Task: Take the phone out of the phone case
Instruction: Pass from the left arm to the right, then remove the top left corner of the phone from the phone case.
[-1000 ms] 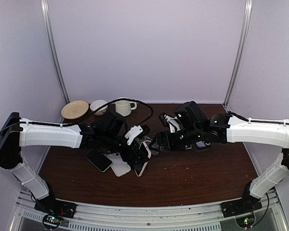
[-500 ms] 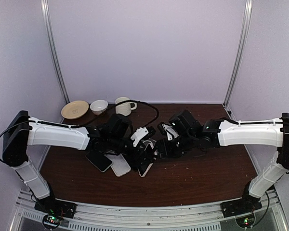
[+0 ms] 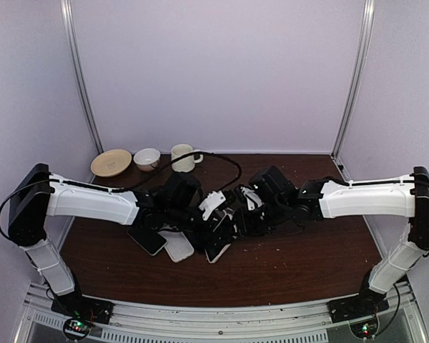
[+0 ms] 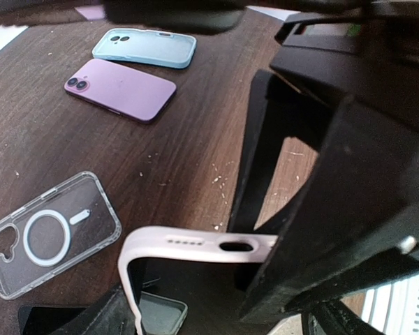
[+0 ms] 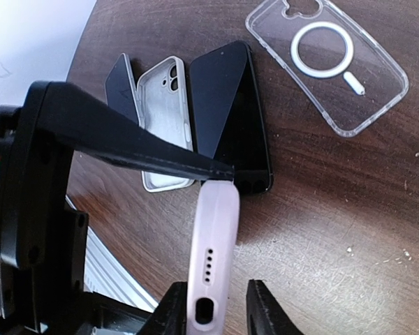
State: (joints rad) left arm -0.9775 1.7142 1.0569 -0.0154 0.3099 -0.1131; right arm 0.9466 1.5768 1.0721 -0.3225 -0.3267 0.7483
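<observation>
A pale pink phone case (image 3: 220, 230) hangs above the table's middle between the two grippers. My left gripper (image 3: 216, 214) is shut on it; in the left wrist view the case's port edge (image 4: 195, 248) crosses between my fingers. My right gripper (image 5: 215, 307) is open and straddles that same port end (image 5: 211, 237). Its left finger (image 5: 169, 310) touches the case and its right finger (image 5: 265, 307) stands a little off it. The case's inside looks dark; I cannot tell whether a phone is in it.
On the table lie a clear case (image 5: 326, 64), a black phone (image 5: 230, 115), a white case (image 5: 164, 132), a purple phone (image 4: 122, 89) and a light blue case (image 4: 145, 47). A plate (image 3: 111, 162), bowl (image 3: 146, 157) and mug (image 3: 182, 157) stand at the back left.
The left arm has closed in on the right one. The left gripper carried the pink case rightward, and the right gripper moved down until its fingers straddle the case's end.
</observation>
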